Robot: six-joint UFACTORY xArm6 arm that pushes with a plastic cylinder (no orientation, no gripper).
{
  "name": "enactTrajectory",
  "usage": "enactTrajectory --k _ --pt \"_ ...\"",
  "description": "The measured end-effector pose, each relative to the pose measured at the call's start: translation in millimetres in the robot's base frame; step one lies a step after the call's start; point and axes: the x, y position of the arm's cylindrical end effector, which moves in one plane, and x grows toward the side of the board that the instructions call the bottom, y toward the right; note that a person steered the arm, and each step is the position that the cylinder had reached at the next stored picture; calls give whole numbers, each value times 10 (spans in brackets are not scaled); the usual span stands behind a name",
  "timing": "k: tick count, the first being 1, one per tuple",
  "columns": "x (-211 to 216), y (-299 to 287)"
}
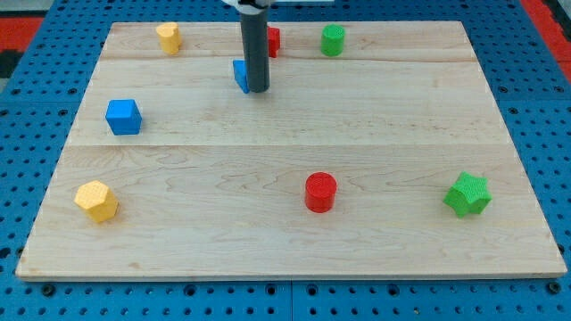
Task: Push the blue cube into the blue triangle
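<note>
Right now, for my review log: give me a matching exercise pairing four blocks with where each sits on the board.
Things:
1. blue cube
2. red cylinder
3. green star-shaped block
4. green cylinder

Places:
A. view's top, right of centre
B. view's left edge, mid-height
C. view's bottom right
D. view's bottom, near centre

Pairs: 1-B, 2-D, 3-C, 4-A

I work in what looks like a robotics lab. A pale wooden board (pixel 294 178) lies on a blue pegboard bench (pixel 535 107) with regular rows of holes showing all around the board. Beyond the board's far corners, red-and-white striped strips (pixel 546 11) edge the bench.
</note>
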Motion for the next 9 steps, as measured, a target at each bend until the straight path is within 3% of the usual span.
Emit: enactTrajectory --k 5,6,7,8,9 --pt "235 -433" --pt "445 -880" --pt "1165 -1022" --pt "1308 -1214" --pt "976 -1946"
